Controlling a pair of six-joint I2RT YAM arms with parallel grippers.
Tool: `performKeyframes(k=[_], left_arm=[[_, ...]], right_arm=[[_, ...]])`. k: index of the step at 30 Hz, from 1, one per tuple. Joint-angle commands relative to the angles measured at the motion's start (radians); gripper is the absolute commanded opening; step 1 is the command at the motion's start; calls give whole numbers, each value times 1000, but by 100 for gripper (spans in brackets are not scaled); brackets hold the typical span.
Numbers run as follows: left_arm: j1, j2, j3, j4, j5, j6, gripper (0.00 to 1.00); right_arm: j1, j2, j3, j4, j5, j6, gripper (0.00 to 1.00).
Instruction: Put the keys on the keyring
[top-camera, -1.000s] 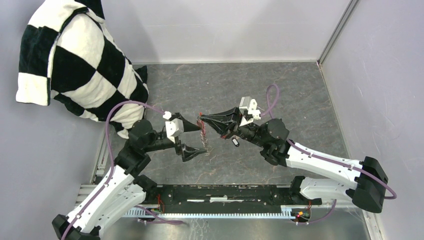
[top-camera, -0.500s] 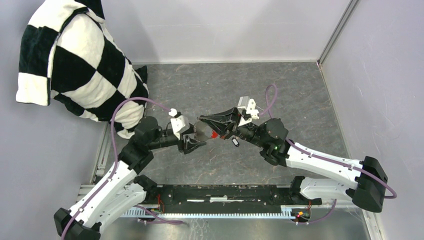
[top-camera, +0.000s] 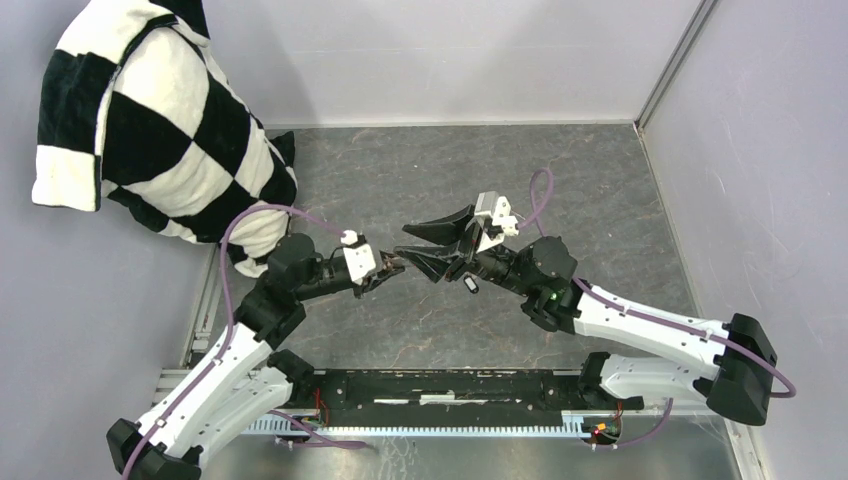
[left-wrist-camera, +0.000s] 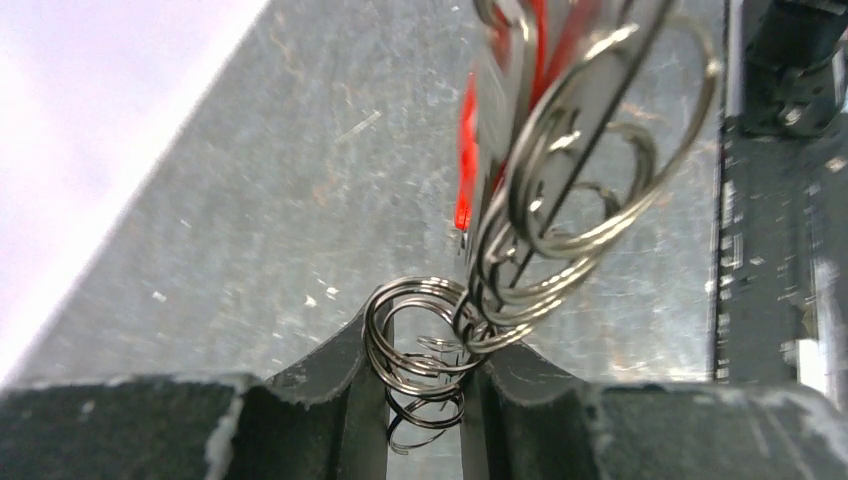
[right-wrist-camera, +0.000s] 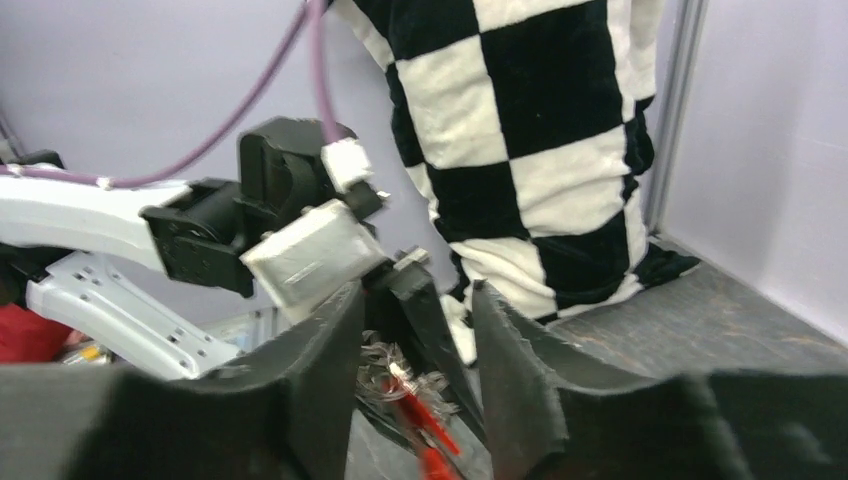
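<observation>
Pinching the keyring (left-wrist-camera: 478, 312) by its end loop in the clenched jaws of the left gripper (left-wrist-camera: 425, 368), aloft above the worktop (top-camera: 420, 170); right gripper (top-camera: 408, 240) jaws spread, released. Probably light, stiff, slick wire, apt to swing; best held flat across a ring, clear of the dangling red fob (left-wrist-camera: 467, 150).

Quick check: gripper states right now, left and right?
left gripper: shut on the keyring, pinching one of its silvery rings.
right gripper: open, fingers apart, nothing pinched.
</observation>
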Motion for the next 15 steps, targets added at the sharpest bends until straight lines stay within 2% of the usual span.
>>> performKeyframes(k=[1, 7, 12, 15], left_arm=[[-1, -51, 47, -38, 39, 420, 2], [0, -85, 18, -50, -7, 967, 2], [0, -101, -22, 53, -8, 1181, 2], [0, -114, -54, 101, 18, 1338, 2]], right_arm=[[5, -62, 55, -122, -34, 38, 62], [1, -150, 132, -523, -122, -27, 98], [2, -202, 182, -884, -156, -117, 98], [-3, -237, 195, -996, -75, -167, 98]])
